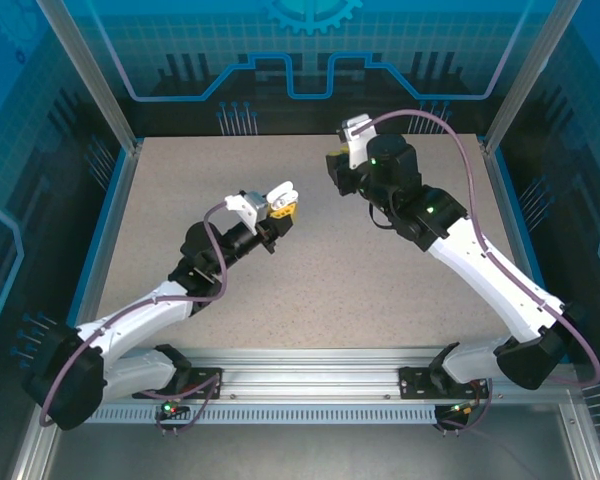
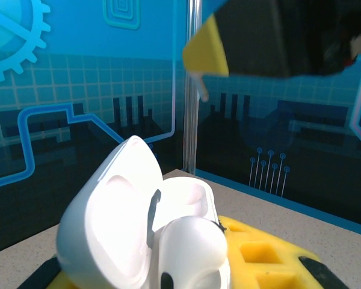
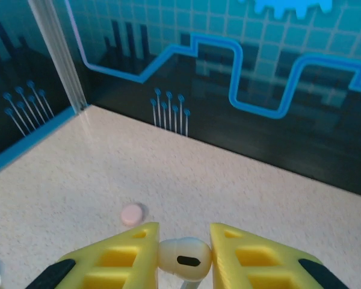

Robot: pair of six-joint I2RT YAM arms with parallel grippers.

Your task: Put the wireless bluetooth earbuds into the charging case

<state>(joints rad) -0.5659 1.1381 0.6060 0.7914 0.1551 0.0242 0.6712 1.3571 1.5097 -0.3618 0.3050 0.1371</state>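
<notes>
The left tool (image 1: 282,205) is clenched on the charging case (image 1: 280,190), holding it up off the speckled table (image 1: 380,270) with the lid swung open. From the left wrist, the case (image 2: 138,229) is white and glossy: its lid (image 2: 102,223) leans back to the left with the hollow side showing, and the body (image 2: 189,198) sits to the right of the hinge. One yellow finger (image 2: 259,256) of the left tool lies against the case's lower right side, touching it. At the near edge of the case's body there is a rounded white shape (image 2: 192,253) with a small dark mark low on it. Whether that is an earbud seated in its well or part of the case itself, I cannot tell.

The right tool (image 1: 337,165) is beyond the case and to its right in the overhead view, near it but apart. From the left wrist its yellow finger (image 2: 206,55) and dark body hang above the open case, not touching it. This tool (image 3: 183,241) is grasping a white earbud (image 3: 183,257) – the bud is pinched between the two yellow fingers, its rounded head level with their tips and a dark oval facing the camera.

A small pinkish disc (image 3: 132,214) lies flat on the table – the right wrist view does not take in the case, so I cannot place the disc against it
</notes>
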